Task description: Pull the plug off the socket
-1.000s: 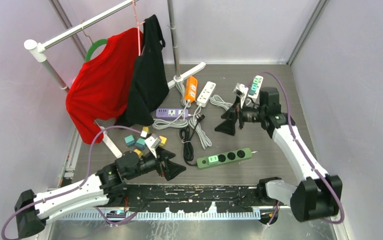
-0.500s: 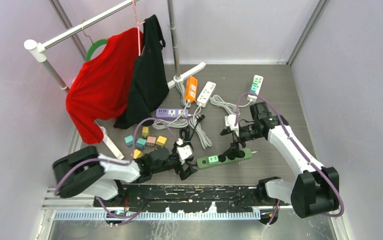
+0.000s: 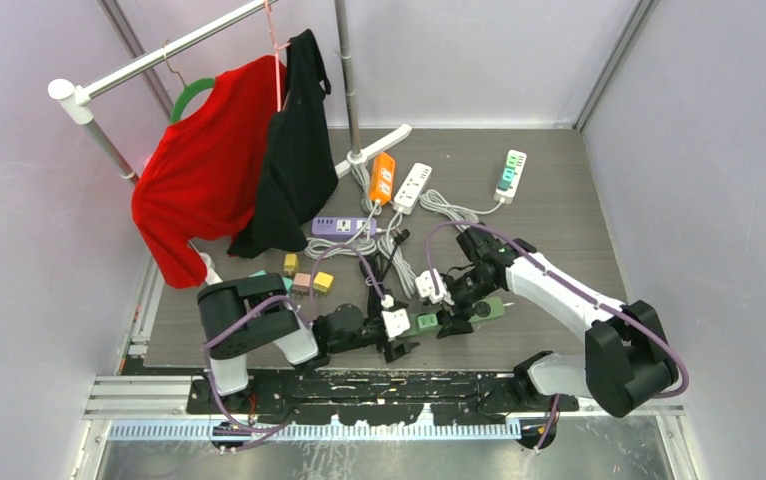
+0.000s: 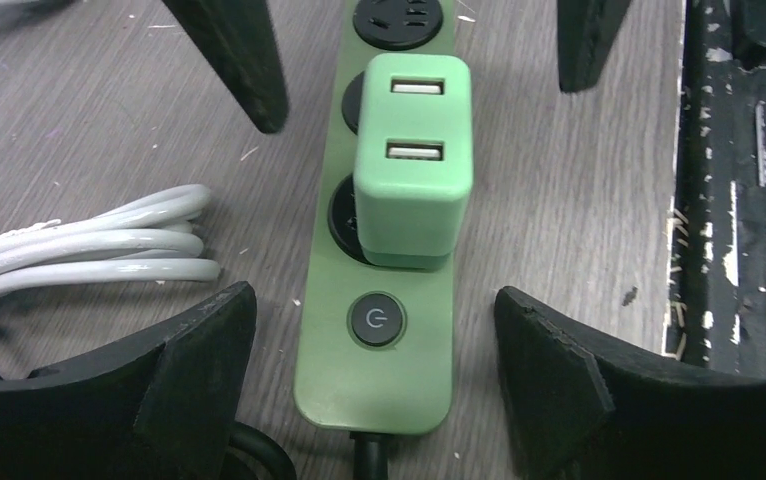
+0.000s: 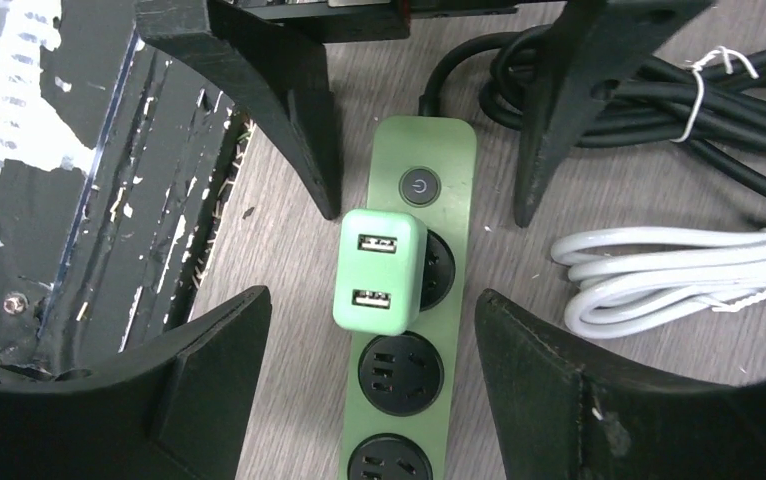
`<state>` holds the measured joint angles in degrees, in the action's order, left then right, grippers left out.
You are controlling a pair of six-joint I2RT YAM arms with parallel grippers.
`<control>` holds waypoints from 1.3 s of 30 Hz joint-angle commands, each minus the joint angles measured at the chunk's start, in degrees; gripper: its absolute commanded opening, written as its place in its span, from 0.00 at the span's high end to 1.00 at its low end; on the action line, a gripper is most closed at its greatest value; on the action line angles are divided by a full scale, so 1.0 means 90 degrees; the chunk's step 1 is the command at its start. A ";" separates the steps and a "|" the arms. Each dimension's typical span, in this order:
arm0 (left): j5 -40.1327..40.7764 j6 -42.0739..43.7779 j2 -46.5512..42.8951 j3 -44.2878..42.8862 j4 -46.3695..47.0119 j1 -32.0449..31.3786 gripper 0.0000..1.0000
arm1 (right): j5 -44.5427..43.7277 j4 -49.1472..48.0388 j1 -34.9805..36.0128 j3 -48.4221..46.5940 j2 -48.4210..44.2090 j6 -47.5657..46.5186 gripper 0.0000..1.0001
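I see bare tabletop [image 4: 559,200] on either side of the green power strip [image 4: 379,390]. The white cable coil [image 4: 89,250] crowds the left of the left wrist frame, and the black base rail [image 4: 749,200] lines its right edge. The fingers [image 4: 239,60] of my right tool [image 4: 424,105] block the top.

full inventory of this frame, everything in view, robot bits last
power strip: 1, green, near edge, between the grippers
USB plug: 1, light green, seated in the power strip near its switch
orange strip: 1, orange, far centre
white strip: 1, white, beside the orange strip
teal-white strip: 1, white and teal, far right
purple strip: 1, purple, centre
white cable: 1 bundle, white, beside the power strip
black cable: 1 coil, black, centre
blocks: several, mixed colours, left
shirts: 2, red shirt, black shirt, on the rack
table: 1, grey
left gripper: open, astride the power strip
right gripper: open, astride the USB plug
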<state>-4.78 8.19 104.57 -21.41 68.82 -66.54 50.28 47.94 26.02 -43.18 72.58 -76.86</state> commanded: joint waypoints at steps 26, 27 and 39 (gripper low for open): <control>0.0017 -0.0441 0.0782 -0.0120 0.0917 0.0216 1.00 | -0.0322 -0.0198 0.0121 -0.0191 0.0092 -0.0035 0.99; 0.0033 -0.0535 0.0736 -0.0116 0.0813 0.0217 1.00 | -0.0269 -0.0098 0.0074 -0.0214 0.0111 -0.0097 0.99; 0.0322 -0.0732 0.0588 -0.0346 0.0137 0.0236 1.00 | 0.0181 0.0197 -0.0271 -0.0171 0.0295 -0.0459 0.99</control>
<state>-4.91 2.17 111.02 -24.25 75.64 -65.34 48.56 45.67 25.96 -43.40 75.53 -79.48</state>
